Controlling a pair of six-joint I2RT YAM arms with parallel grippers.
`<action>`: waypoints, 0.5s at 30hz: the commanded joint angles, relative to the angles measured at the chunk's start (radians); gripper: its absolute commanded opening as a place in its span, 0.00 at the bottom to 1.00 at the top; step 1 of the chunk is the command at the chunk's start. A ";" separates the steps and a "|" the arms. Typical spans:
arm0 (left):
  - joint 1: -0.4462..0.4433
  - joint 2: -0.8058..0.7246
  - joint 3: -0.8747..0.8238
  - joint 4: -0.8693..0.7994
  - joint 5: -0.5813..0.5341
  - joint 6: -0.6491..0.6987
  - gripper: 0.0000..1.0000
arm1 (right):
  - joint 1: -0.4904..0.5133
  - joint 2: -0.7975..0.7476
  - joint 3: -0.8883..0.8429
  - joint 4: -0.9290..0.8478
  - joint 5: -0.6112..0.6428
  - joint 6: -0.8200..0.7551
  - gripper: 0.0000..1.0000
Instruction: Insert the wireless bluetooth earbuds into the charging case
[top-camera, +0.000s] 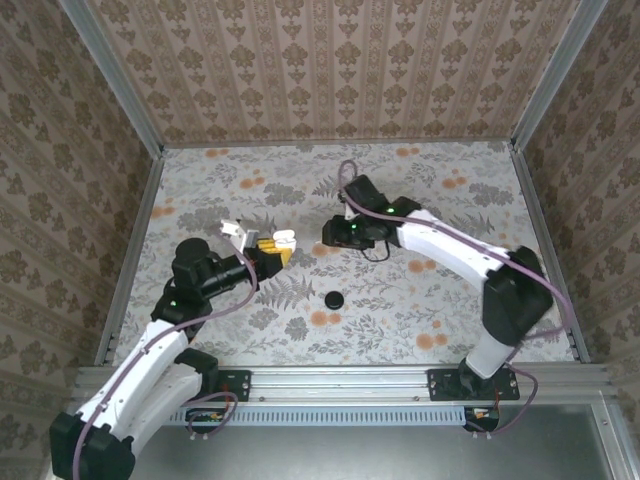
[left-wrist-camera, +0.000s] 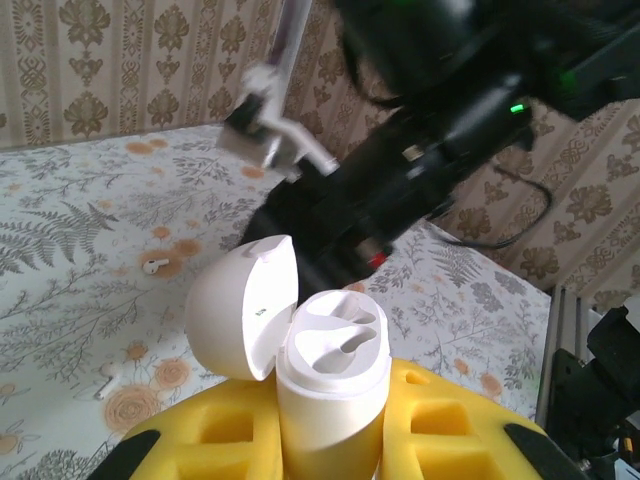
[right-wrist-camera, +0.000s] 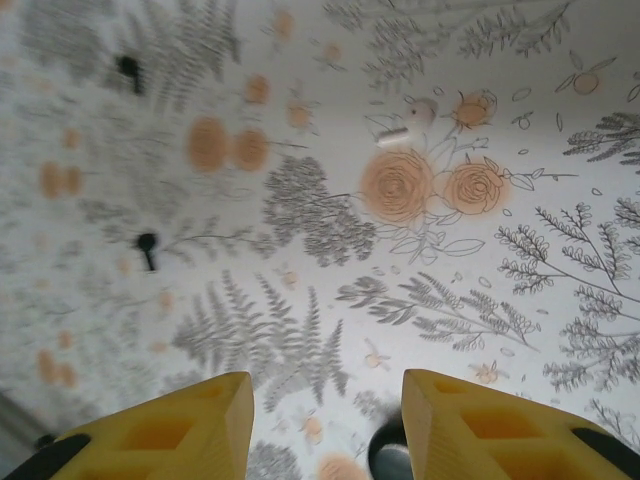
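Top view, left hand: the left hand (top-camera: 272, 250) hangs over the middle of the surface (top-camera: 450, 330), a little toward its left edge. It pinches the charging case (top-camera: 284, 239).
Top view, right hand: the right hand (top-camera: 328, 235) is just beside the case, on the side toward the right edge, and faces it. From here I cannot tell how its fingers stand.
Top view, other: a black disc (top-camera: 333, 298) lies between the middle and the near edge.
Left wrist, case: the charging case (left-wrist-camera: 335, 350) stands upright, clamped by its lower body between the yellow fingers (left-wrist-camera: 440, 425). Its lid (left-wrist-camera: 240, 310) is swung open and both sockets are empty.
Left wrist, case handling: smooth hard plastic, light and likely slippery. The hold belongs low on the body, off the hinge.
Left wrist, earbuds: the earbuds (left-wrist-camera: 153, 266) lie loose on the surface, apart from each other and away from the case.
Right wrist, hand: the right hand (right-wrist-camera: 325, 380) is about half open with nothing in it.
Right wrist, earbuds: one small white piece sits beside an orange rose print. It is probably one of the earbuds.
Right wrist, earbud handling: tiny, glossy, rigid and nearly weightless, so apt to squirt out. Pinch across the stem, gently.
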 joint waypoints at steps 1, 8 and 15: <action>0.013 -0.045 -0.015 -0.084 -0.017 0.047 0.00 | 0.011 0.107 0.093 -0.082 0.092 -0.017 0.43; 0.016 -0.081 -0.032 -0.120 -0.027 0.047 0.00 | 0.011 0.306 0.241 -0.124 0.132 -0.014 0.38; 0.016 -0.084 -0.035 -0.126 -0.029 0.048 0.00 | 0.017 0.432 0.372 -0.191 0.190 -0.015 0.37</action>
